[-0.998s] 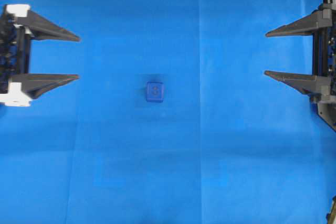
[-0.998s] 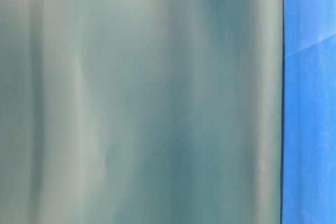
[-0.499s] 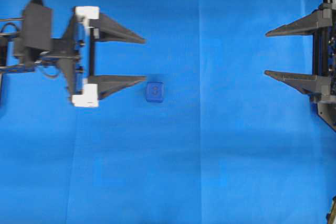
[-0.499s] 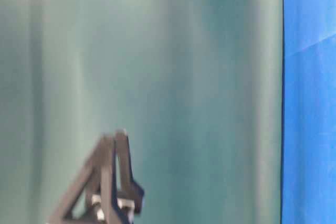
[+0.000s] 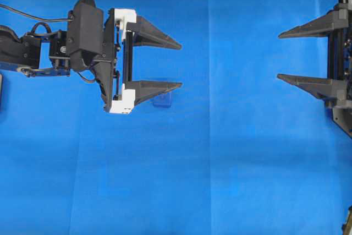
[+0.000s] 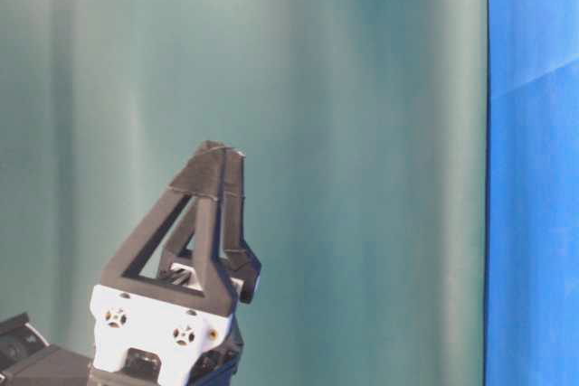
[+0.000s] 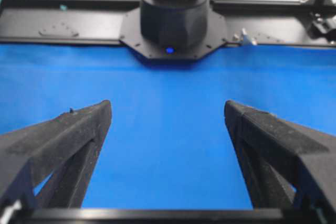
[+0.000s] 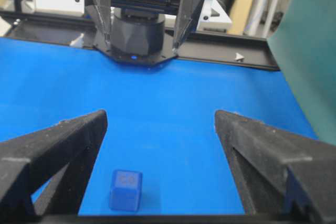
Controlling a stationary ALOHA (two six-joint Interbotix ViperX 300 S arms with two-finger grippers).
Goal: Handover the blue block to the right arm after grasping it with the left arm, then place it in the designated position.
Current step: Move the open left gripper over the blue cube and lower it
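The blue block (image 5: 163, 100) lies on the blue cloth (image 5: 220, 163) near the middle, half covered in the overhead view by the lower finger of my left gripper (image 5: 180, 65). That gripper hovers above the cloth, open and empty. The left wrist view shows its fingertips wide apart (image 7: 167, 106) over bare cloth, with the block out of sight. My right gripper (image 5: 279, 56) stands open at the right edge, far from the block. In the right wrist view the block (image 8: 125, 189) sits low between the fingers of the open right gripper (image 8: 160, 114), close to its left finger (image 8: 58, 150).
A teal backdrop (image 6: 344, 133) fills most of the table-level view, where the left gripper (image 6: 217, 148) rises from the bottom. Black frame rails (image 7: 63, 24) and the right arm's base (image 7: 170, 14) border the far edge of the cloth.
The left arm has swept rightward from the left edge, still open, until its lower finger overlaps the block from above. The block and the right gripper have stayed put.
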